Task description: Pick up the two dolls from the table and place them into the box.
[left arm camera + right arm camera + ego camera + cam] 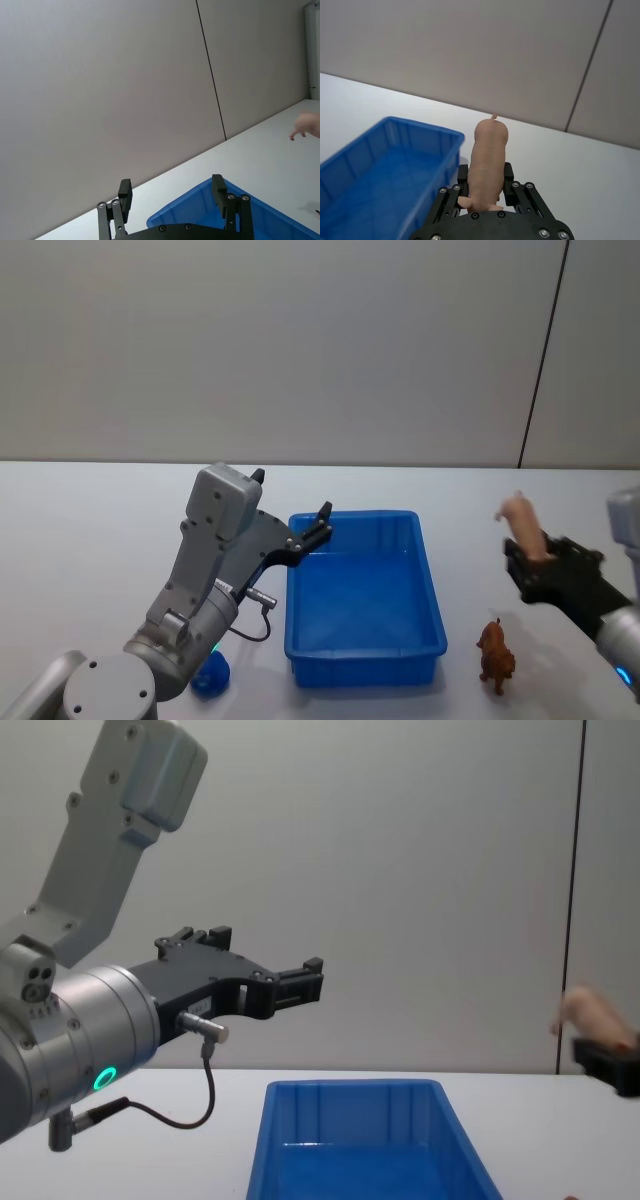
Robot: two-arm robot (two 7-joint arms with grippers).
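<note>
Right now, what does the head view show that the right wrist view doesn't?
Head view: the brown doll standing on the table right of the box, and the left gripper open, raised near the box's far left corner. Right wrist view: the right gripper clamped on one end of the pale doll. Both: the blue box, with the pale doll held right of it.

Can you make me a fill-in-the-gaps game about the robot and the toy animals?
1. The box is coloured ____.
2. The left gripper, near the box, is open and holds ____.
3. The brown doll stands on the table on the box's ____ side.
4. The right gripper is shut on the pink doll, which is not yet inside the ____.
Missing words: blue, nothing, right, box.
</note>
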